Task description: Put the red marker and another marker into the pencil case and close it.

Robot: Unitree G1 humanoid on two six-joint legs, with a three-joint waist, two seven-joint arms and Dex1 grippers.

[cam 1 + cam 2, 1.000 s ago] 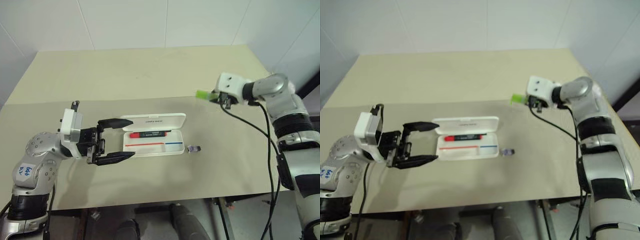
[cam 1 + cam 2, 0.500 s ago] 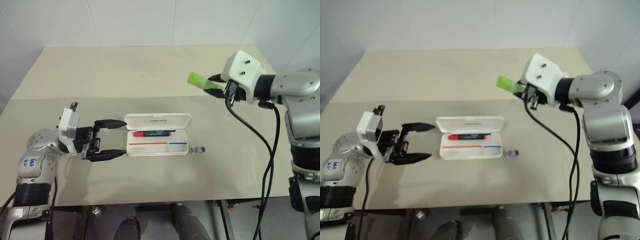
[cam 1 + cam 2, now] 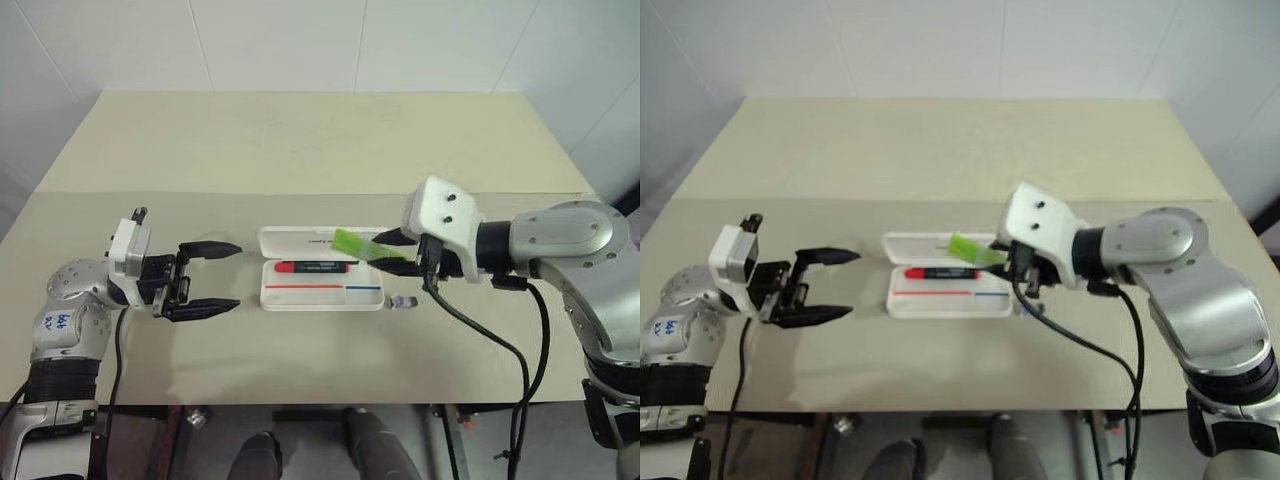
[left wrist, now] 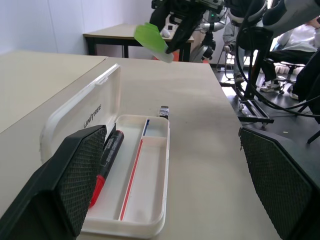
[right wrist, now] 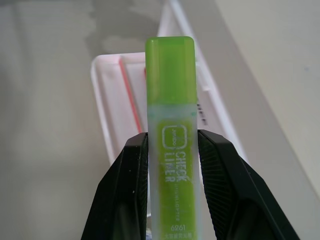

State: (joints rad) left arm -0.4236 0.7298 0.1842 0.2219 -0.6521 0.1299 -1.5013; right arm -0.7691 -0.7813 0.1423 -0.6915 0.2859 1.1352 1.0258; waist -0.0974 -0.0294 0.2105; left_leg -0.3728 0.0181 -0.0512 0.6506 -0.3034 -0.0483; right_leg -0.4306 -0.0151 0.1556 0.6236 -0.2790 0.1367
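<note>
Hovering at the left end of the table [image 3: 300, 140], the left gripper [image 3: 211, 277] points toward the pencil case [image 3: 322, 297] with its two black fingers spread wide and nothing between them. Just beside it, the pencil case lies open, its lid [image 3: 300, 241] tilted up on the far side. Inside the tray, the red marker [image 3: 310, 267] lies along the far compartment, its red end toward the left gripper; the near compartment, edged by a thin red and blue line, holds nothing. Over the case's right half, the right gripper [image 3: 385, 251] pinches the green highlighter [image 3: 355, 243], whose free end juts out above the lid. Right of the case, close to its end, sits a small grey-purple object [image 3: 404, 301], too small to make out.
</note>
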